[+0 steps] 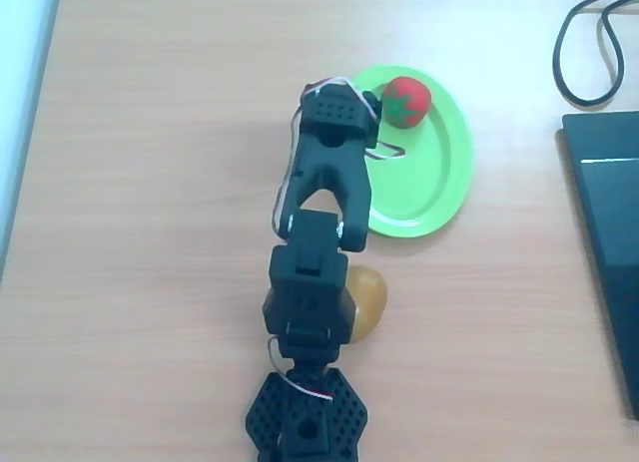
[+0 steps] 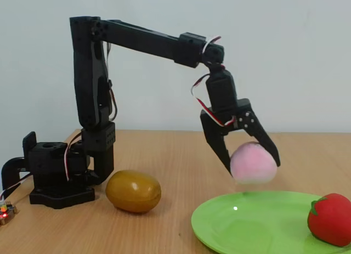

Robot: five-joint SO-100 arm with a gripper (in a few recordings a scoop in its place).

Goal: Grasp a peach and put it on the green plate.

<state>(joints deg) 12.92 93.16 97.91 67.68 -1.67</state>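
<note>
Pink peach (image 2: 253, 163) sits clamped between the fingers (image 2: 249, 158), closed around it and lifted off the counter. Plate (image 2: 241, 224) lies directly at six o'clock beneath it in the fixed view; release looks due.

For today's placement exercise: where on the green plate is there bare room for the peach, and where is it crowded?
The green plate is bare across its middle and the end nearest the yellow-brown fruit. The other end is crowded: the red fruit sits at the rim there. The gripper holds the peach above the plate's bare part, clear of the surface.
</note>
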